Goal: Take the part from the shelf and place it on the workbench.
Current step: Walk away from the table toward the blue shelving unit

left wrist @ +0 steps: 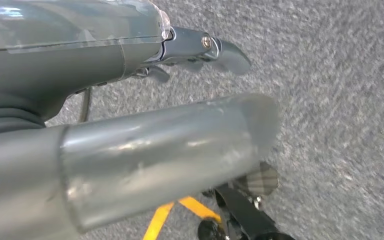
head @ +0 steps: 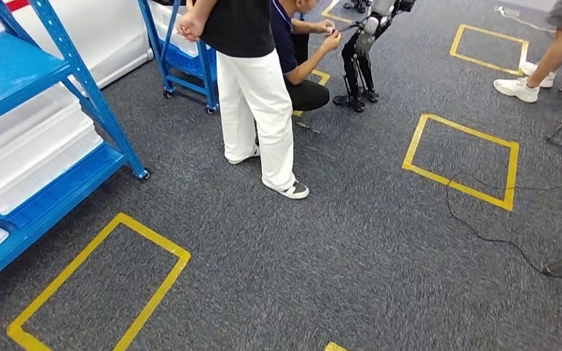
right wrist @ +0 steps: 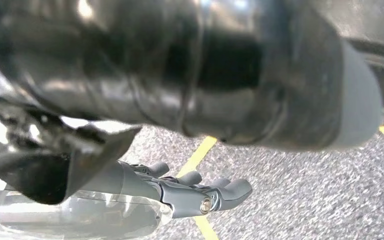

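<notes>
Blue shelf [head: 40,69] at the carpet's left edge — white bins [head: 29,157] on its tiers, contents not visible. Left hand [left wrist: 190,55] hangs over carpet, fingers straight and apart, holding nothing; right hand [right wrist: 200,192] likewise — empty.

Blue shelf [head: 36,146] cut off at the frame's edge; standing person [head: 252,88] cropped above the chest.

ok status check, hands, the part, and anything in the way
Left hand holds nothing, fingers apart. Right hand likewise, hanging over carpet. Part not identifiable on the blue shelf. Two people beside the shelf.
</notes>
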{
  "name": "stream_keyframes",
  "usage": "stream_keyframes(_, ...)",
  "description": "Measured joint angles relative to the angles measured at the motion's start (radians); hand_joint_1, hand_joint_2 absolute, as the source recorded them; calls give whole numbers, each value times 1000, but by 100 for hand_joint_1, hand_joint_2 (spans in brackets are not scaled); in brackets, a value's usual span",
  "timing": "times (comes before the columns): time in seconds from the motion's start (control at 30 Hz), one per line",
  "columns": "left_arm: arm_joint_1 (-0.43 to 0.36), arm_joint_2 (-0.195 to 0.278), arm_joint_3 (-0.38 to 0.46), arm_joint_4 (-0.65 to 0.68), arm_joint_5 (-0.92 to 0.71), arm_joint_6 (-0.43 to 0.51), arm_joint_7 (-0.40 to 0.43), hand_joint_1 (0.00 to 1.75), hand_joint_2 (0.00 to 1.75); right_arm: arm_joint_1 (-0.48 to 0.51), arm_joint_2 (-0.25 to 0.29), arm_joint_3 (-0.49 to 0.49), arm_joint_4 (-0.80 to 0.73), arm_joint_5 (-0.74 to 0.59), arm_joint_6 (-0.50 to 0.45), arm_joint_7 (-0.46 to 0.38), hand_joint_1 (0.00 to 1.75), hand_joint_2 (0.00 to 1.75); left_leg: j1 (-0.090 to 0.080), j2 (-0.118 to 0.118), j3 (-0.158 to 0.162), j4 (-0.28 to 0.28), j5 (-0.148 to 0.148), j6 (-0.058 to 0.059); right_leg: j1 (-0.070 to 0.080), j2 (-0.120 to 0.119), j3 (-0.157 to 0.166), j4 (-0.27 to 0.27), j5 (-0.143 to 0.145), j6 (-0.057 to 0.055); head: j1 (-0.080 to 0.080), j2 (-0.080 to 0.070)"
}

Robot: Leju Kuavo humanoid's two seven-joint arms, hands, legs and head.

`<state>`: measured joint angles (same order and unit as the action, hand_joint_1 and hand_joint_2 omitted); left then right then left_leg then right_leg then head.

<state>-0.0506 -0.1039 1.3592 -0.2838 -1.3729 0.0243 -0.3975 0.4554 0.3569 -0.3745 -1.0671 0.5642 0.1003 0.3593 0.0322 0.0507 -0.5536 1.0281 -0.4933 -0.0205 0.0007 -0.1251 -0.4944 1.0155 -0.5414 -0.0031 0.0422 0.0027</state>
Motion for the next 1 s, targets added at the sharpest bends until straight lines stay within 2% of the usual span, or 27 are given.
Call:
stream_keyframes(0.03, 0, 1, 0, 0, 0, 0, 0, 0, 0, -2, 0, 0, 0, 0, 0, 0, 0, 0, 1, -9, -1, -2, 2, 8, -4, 11, 0, 7, -9, 6, 0, 0)
stream_keyframes(0.07, 0, 2, 0, 0, 0, 0, 0, 0, 0, -2, 0, 0, 0, 0, 0, -2, 0, 0, 1, -19, -1, -5, 6, 16, -7, 35, -7, 29, -30, 10, 0, 0)
stream_keyframes(0.13, -2, 2, 0, 0, -1, 1, 0, 0, 0, -2, 0, 0, 1, 0, -3, -3, 0, 0, 0, -39, -6, -7, 12, 28, -13, 95, -51, 130, -99, 16, 0, 0)
stream_keyframes(0.17, -3, 4, 0, 0, -3, 2, 0, 0, 0, -3, 0, 0, 3, -4, -10, -2, 0, 0, -3, -50, -10, -7, 14, 31, -13, 111, -82, 197, -132, 16, 0, 0)
stream_keyframes(0.2, -3, 5, 0, -1, -5, 2, 0, 0, 0, -5, 0, 1, 6, -9, -22, 0, 0, 0, -5, -63, -12, -7, 16, 34, -13, 117, -108, 251, -150, 14, 0, 0)
stream_keyframes(0.23, -3, 8, 0, -2, -7, 3, 0, 0, 0, -8, 0, 4, 10, -15, -34, 1, 0, 0, -8, -76, -14, -6, 17, 35, -13, 120, -121, 275, -148, 12, 0, 0)
stream_keyframes(0.27, -3, 11, 0, -4, -9, 2, 0, 0, 0, -12, 0, 8, 16, -19, -41, -1, 0, 0, -9, -91, -13, -6, 18, 35, -13, 123, -117, 262, -126, 8, 0, 0)
stream_keyframes(0.3, -2, 13, 0, -8, -11, 1, 0, 0, 0, -15, 0, 10, 20, -16, -36, -9, 0, 0, -10, -105, -12, -6, 18, 34, -13, 131, -96, 212, -88, 2, 0, 0)
stream_keyframes(0.37, -3, 15, -1, -21, -12, -4, -1, 0, 0, -22, 0, 2, 27, 4, 1, -32, 0, 0, -10, -132, -12, -6, 21, 29, -12, 177, -40, 80, -20, -8, 0, 0)
stream_keyframes(0.4, -4, 17, -1, -32, -12, -8, -2, 0, 0, -26, 0, -9, 31, 16, 22, -44, 0, 0, -9, -144, -14, -6, 24, 24, -11, 197, -22, 36, -3, -11, 0, 0)
stream_keyframes(0.43, -3, 19, -1, -44, -12, -13, -2, 0, 0, -31, -1, -20, 36, 24, 39, -53, 0, 0, -8, -155, -17, -7, 27, 17, -9, 209, -15, 15, 1, -13, 0, 0)
stream_keyframes(0.47, -2, 22, -1, -55, -12, -17, -2, 0, 0, -36, -1, -29, 41, 29, 50, -59, 0, 0, -7, -166, -19, -9, 31, 10, -6, 206, -15, 13, 2, -14, 0, 0)
stream_keyframes(0.5, 0, 26, -1, -66, -12, -21, -2, 0, 0, -40, 0, -36, 46, 32, 57, -63, 0, 0, -5, -175, -23, -12, 34, 3, -6, 193, -14, 8, 6, -18, 0, 0)
stream_keyframes(0.53, 3, 28, -1, -75, -12, -24, -2, 0, 0, -44, 0, -39, 51, 33, 59, -65, 0, 0, -4, -165, -27, -9, 32, -2, -7, 181, -13, 2, 10, -24, 0, 0)
stream_keyframes(0.57, 5, 31, -1, -83, -11, -27, -2, 0, 0, -46, 0, -42, 56, 32, 59, -66, 0, 0, -5, -144, -35, 5, 20, -5, -8, 168, -12, -5, 16, -32, 0, 0)
stream_keyframes(0.63, 3, 35, -1, -95, -11, -32, -2, 0, 0, -48, 1, -45, 65, 30, 59, -64, 0, 0, -8, -86, -76, 91, -37, -7, -7, 138, -13, -15, 23, -44, 0, 0)
stream_keyframes(0.7, 0, 36, -1, -103, -12, -37, -4, 0, 0, -47, 1, -48, 72, 29, 58, -61, 0, 0, -8, -64, -128, 216, -98, -11, -1, 104, -18, -14, 23, -47, 0, 0)
stream_keyframes(0.73, 1, 36, -1, -104, -12, -40, -5, 0, 0, -47, 1, -49, 74, 29, 59, -60, 0, 0, -9, -61, -138, 251, -108, -13, 1, 88, -19, -13, 23, -48, 0, 0)
stream_keyframes(0.77, 3, 35, -2, -105, -14, -42, -6, 0, 0, -47, 1, -51, 75, 29, 59, -58, 0, 0, -9, -57, -129, 249, -100, -14, 3, 73, -20, -12, 22, -48, 0, 0)
stream_keyframes(0.8, 6, 35, -2, -105, -15, -44, -6, 0, 0, -48, 1, -52, 76, 29, 59, -57, 0, 0, -9, -51, -98, 206, -76, -13, 4, 60, -21, -10, 22, -48, 0, 0)
stream_keyframes(0.87, 8, 35, -2, -107, -18, -45, -7, 0, 0, -48, 1, -54, 77, 29, 59, -55, 0, 0, -12, -20, -11, 66, -26, -7, 8, 36, -20, -4, 17, -44, 0, 0)
stream_keyframes(0.9, 7, 35, -2, -108, -19, -45, -8, 0, 0, -48, 1, -54, 77, 29, 59, -54, 0, 0, -16, -7, 17, 14, -12, -1, 9, 27, -20, -1, 15, -40, 0, 0)
stream_keyframes(0.93, 7, 35, -3, -109, -19, -45, -8, 0, 0, -48, 1, -55, 77, 30, 59, -53, 0, 0, -19, 1, 31, -15, -8, 5, 10, 18, -19, 2, 13, -36, 0, 0)
stream_keyframes(1.0, 11, 36, -5, -111, -20, -45, -10, 0, 0, -50, 1, -57, 77, 30, 59, -51, 0, 0, -23, -9, 29, -24, -6, 17, 10, 5, -16, 2, 13, -26, 0, 0)
